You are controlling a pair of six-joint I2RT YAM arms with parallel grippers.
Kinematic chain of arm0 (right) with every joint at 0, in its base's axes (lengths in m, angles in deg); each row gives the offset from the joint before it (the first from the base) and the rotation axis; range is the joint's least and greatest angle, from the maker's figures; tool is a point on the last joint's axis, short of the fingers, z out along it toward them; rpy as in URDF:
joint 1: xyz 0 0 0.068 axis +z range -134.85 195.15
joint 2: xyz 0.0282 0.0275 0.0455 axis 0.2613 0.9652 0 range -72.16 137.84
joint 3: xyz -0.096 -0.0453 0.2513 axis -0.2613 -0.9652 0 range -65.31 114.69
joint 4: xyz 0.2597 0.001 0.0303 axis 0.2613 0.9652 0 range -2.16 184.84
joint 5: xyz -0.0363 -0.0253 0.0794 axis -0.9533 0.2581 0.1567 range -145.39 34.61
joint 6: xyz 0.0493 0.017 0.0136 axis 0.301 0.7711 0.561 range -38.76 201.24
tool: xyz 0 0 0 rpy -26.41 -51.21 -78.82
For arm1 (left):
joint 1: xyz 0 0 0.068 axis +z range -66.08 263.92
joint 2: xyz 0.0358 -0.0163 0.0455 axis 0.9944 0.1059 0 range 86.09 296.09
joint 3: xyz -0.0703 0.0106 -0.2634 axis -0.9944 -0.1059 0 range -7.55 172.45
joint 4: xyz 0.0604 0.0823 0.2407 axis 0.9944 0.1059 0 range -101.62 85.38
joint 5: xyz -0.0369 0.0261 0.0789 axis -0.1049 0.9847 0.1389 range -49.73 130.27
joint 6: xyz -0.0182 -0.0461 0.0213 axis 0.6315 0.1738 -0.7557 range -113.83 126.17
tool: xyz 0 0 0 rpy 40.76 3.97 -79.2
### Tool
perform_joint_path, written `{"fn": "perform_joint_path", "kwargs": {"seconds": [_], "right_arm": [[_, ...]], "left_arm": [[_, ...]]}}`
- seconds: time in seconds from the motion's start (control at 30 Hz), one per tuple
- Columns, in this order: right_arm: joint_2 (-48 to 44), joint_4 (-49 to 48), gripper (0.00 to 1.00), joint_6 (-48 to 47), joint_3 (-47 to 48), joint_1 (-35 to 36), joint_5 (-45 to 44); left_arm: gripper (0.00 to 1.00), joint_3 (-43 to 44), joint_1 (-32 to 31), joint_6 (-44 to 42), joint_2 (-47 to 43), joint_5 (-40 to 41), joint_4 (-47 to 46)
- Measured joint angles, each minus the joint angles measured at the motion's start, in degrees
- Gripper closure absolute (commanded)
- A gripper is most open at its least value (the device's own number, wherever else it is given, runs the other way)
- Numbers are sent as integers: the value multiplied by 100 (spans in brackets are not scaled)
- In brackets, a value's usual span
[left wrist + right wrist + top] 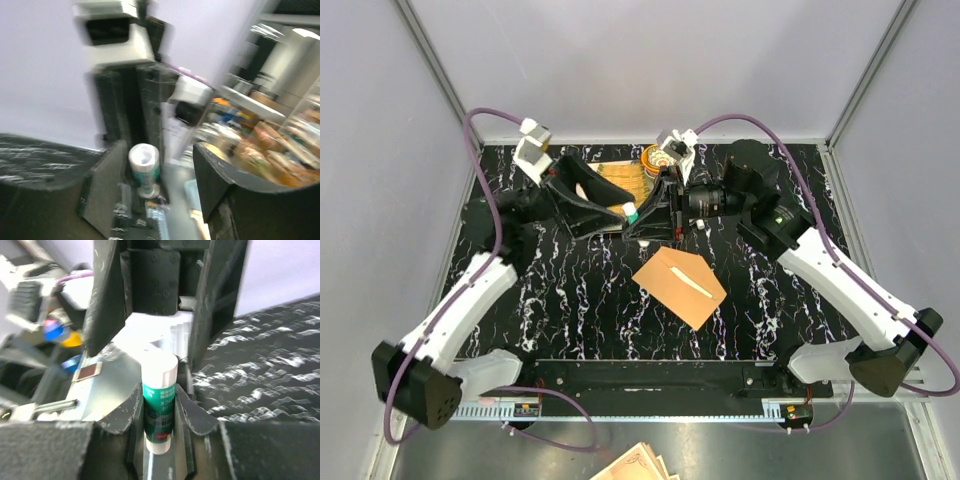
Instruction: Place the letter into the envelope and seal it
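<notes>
The orange-tan envelope [680,285] lies flat mid-table with a thin pale strip across it. The letter is hidden. A white and green glue stick [159,400] stands between the fingers of my right gripper [159,407], which is shut on its body. The two grippers meet at the back of the table, the right gripper [655,215] facing the left gripper [615,212]. My left gripper [165,185] is open, its jaws standing wide on either side of the glue stick's [145,167] white end without touching it. The left wrist view is blurred.
A yellow-brown tray [620,178] and a patterned orange bowl [655,158] sit at the back behind the grippers. An ornate beige paper stack [638,465] lies below the table's near edge. White walls close in the table on three sides.
</notes>
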Motion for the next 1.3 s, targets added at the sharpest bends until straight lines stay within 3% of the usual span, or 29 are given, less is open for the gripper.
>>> {"fn": "perform_joint_path", "kwargs": {"seconds": [0.1,0.23,0.37,0.5,0.63,0.77,0.8,0.93,1.07,1.3], "right_arm": [[-109,758,100,-645,144,39,-1239],[-173,1394,100,-1300,282,144,-2979],[-153,1786,100,-1794,345,409,-4164],[-50,1917,100,-2284,461,896,-4802],[76,2111,100,-2621,584,1137,-5209],[269,2162,100,-2809,682,1226,-5515],[304,2166,100,-2837,684,1261,-5600],[363,2186,100,-2922,708,1311,-5761],[358,2201,100,-2865,748,1207,-5405],[39,1526,100,-1692,297,85,-1792]], "left_arm": [[36,101,319,-1956,-693,820,2800],[29,476,256,-3414,-1141,1904,4959],[32,494,-37,-4044,-1300,2732,5884],[36,549,-420,-4334,-1134,3279,6441],[46,702,-629,-4551,-922,3700,6819],[77,750,-684,-4601,-879,3917,6929],[100,750,-699,-4597,-876,3921,6933],[100,702,-697,-4531,-879,3834,6822],[100,122,-319,-3939,-1010,3086,5753],[99,-492,-129,-2555,-636,1390,2826]]}}
